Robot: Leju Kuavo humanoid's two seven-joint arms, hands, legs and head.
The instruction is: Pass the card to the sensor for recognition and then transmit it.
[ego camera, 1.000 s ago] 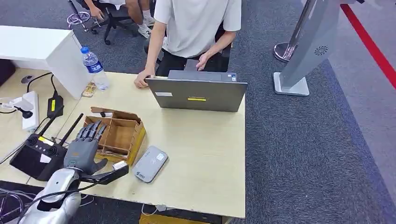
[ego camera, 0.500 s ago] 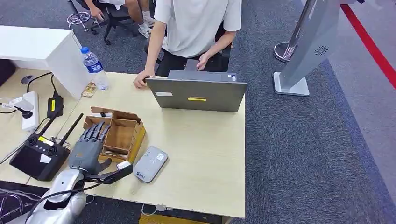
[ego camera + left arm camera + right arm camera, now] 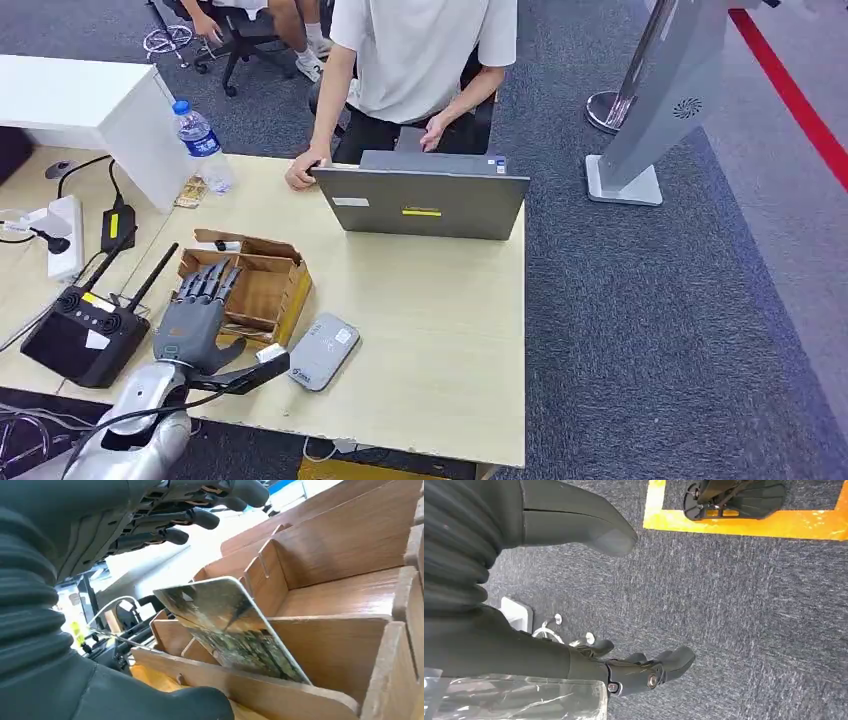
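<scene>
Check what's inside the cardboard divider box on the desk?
The cardboard box has wooden-brown compartments. A card stands tilted in one, by the left hand, which hovers over the box's near side. The compartments under the hand are covered from the head view.

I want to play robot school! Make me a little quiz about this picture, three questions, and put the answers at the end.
1. True or false: the left hand is already holding the card.
2. Where does the card stand?
A. on the laptop
B. in the cardboard box
C. on the card reader
3. Fill in: the water bottle has a ____ cap.

Key
1. False. The fingers are spread above the box and the card leans in a compartment, apart from them.
2. B
3. blue
</scene>
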